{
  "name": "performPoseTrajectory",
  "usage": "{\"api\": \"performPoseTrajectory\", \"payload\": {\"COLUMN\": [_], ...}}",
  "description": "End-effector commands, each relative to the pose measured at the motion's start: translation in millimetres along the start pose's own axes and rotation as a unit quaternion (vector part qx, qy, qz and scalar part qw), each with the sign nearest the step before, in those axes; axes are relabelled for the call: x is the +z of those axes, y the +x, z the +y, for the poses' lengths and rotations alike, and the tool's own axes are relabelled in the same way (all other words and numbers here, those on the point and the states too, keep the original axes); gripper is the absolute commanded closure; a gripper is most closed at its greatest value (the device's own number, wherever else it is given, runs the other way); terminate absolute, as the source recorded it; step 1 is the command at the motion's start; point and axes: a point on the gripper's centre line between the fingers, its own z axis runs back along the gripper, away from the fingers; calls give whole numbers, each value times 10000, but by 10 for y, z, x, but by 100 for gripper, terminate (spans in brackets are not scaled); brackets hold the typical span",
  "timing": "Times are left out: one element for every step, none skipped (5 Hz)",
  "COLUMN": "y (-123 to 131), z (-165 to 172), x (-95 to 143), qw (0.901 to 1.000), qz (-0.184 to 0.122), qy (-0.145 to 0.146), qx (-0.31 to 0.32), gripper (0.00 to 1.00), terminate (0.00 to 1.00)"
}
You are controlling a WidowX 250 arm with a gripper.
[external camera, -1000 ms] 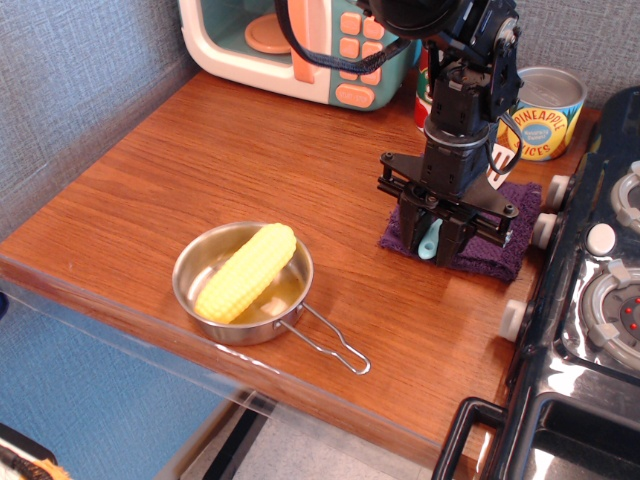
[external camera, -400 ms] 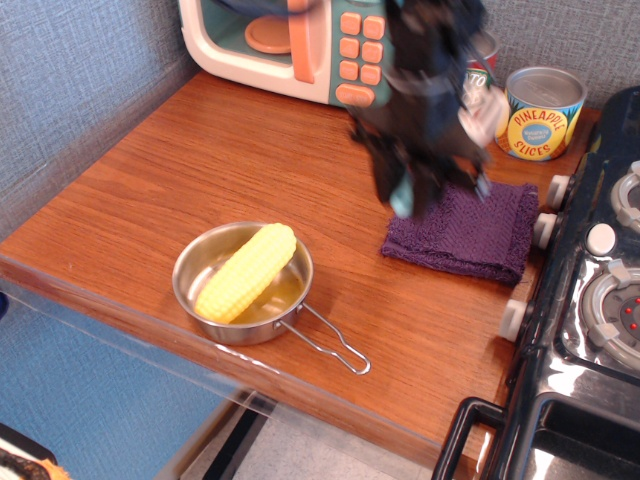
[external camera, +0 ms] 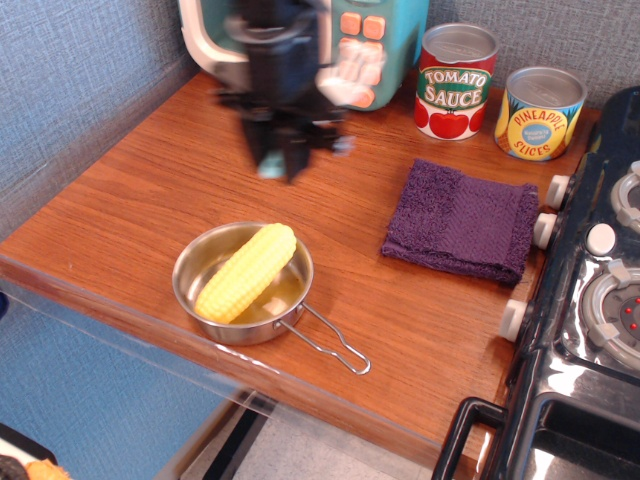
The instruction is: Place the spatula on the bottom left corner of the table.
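My gripper (external camera: 280,160) hangs blurred above the brown wood-grain table (external camera: 160,190), left of centre and beyond the pan. It is shut on the spatula (external camera: 268,165), of which a light blue bit shows between the fingers, lifted clear of the tabletop. The spatula's white head shows as a pale blur to the right of the gripper. The table's near left corner (external camera: 40,262) lies to the lower left of the gripper.
A steel pan (external camera: 243,285) holding a corn cob (external camera: 246,271) sits near the front edge, its wire handle pointing right. A purple cloth (external camera: 462,220) lies right. Tomato sauce (external camera: 455,82) and pineapple (external camera: 540,112) cans and a toy microwave (external camera: 355,50) stand behind; a black stove (external camera: 590,300) is right.
The gripper lifted the spatula off the purple cloth and carried it leftward across the table, to above the area behind the pan. The cloth now lies uncovered.
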Motion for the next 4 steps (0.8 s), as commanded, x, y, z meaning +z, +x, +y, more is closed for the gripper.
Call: {"api": "performPoseTrajectory", "payload": {"y": [-247,-450,-718,-858], "z": [906,1211,1236,1271], "x": [-20,-161,-193,-208], "qw": [9986,9975,9986,9989], "qz": [304,326,363,390], "qy": [410,271,180,247], "qx": [-119,-560,-344,-80], "gripper": [100,100,100,100], "terminate": [0,0,0,0]}}
